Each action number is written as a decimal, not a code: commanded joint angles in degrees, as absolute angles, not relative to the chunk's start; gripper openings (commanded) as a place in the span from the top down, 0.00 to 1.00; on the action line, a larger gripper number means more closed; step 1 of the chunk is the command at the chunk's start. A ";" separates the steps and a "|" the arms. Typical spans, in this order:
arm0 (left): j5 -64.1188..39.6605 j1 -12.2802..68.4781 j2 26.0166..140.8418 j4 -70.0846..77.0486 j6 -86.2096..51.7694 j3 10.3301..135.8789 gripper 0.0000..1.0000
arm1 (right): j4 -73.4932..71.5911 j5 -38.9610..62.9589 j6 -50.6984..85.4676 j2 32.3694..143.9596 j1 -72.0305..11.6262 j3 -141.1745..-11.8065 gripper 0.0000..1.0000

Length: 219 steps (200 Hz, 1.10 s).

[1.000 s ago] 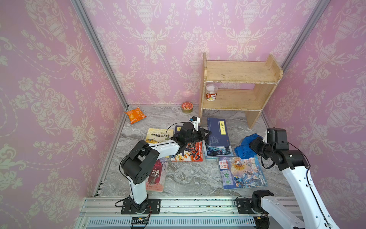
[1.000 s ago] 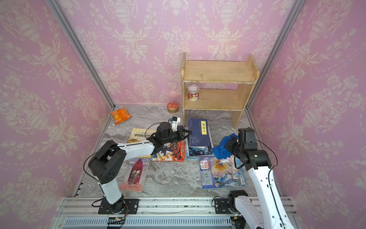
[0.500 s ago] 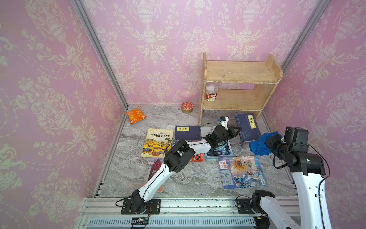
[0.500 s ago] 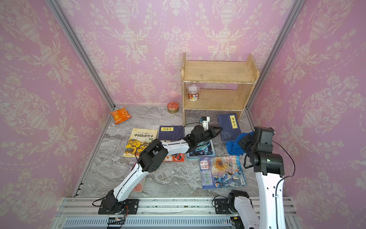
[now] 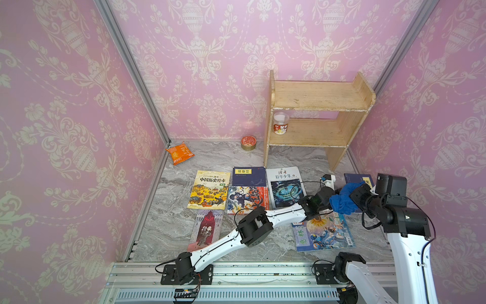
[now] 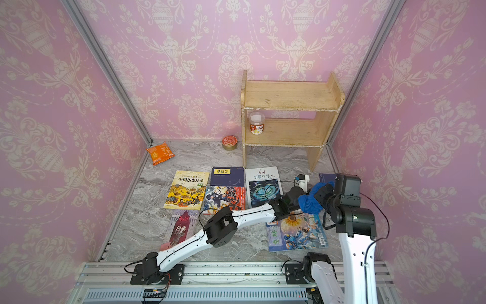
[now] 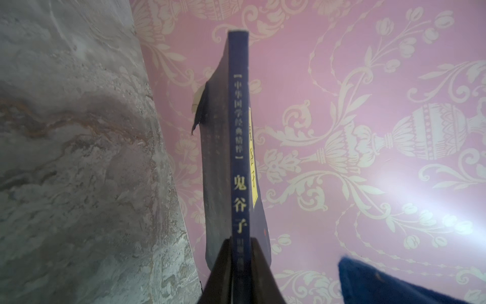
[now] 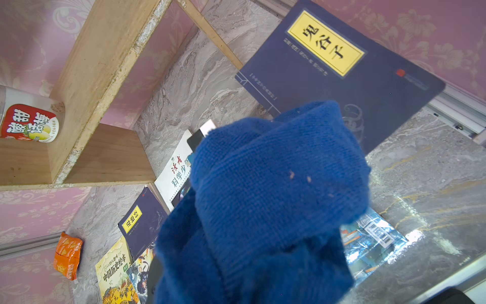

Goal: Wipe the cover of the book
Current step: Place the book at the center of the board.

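The book is dark blue with a yellow title label. It is held up off the marble floor at the far right, on edge in the left wrist view with its spine facing the camera. My left gripper is shut on the lower end of the spine. In both top views the book is mostly hidden behind a blue cloth. My right gripper is shut on that cloth, which hides its fingers. The cloth hangs on the label side of the cover, a gap away.
A wooden shelf with a cup stands at the back right. Several books and magazines lie flat, among them a science magazine and a sunflower one under the arms. A red tin and an orange snack bag sit at the back.
My left arm has carried the dark blue book from over the middle of the floor to the far right and lowered it a little. My right arm, with the cloth, has moved right and up beside it.
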<state>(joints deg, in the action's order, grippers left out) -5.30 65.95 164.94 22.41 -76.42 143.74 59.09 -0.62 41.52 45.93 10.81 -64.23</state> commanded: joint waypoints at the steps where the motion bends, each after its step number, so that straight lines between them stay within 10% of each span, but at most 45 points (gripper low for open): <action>1: -2.31 64.95 167.32 19.31 -79.18 145.80 0.84 | 59.15 0.16 40.74 44.94 11.18 -65.38 1.00; 53: -4.28 65.04 168.22 16.89 -81.83 145.81 0.69 | 58.47 1.10 41.21 42.90 11.40 -62.55 1.00; 109: -8.38 64.88 165.18 11.80 -79.74 144.14 0.01 | 57.44 1.97 40.79 43.38 11.56 -62.05 1.00; 219: -10.51 62.35 136.24 15.52 -68.38 100.93 0.01 | 53.53 6.39 39.07 47.83 13.09 -62.52 1.00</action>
<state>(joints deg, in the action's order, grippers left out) -8.95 63.94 143.61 14.61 -74.35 108.71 56.05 4.75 40.62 47.09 12.60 -61.98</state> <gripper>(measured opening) 0.993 0.133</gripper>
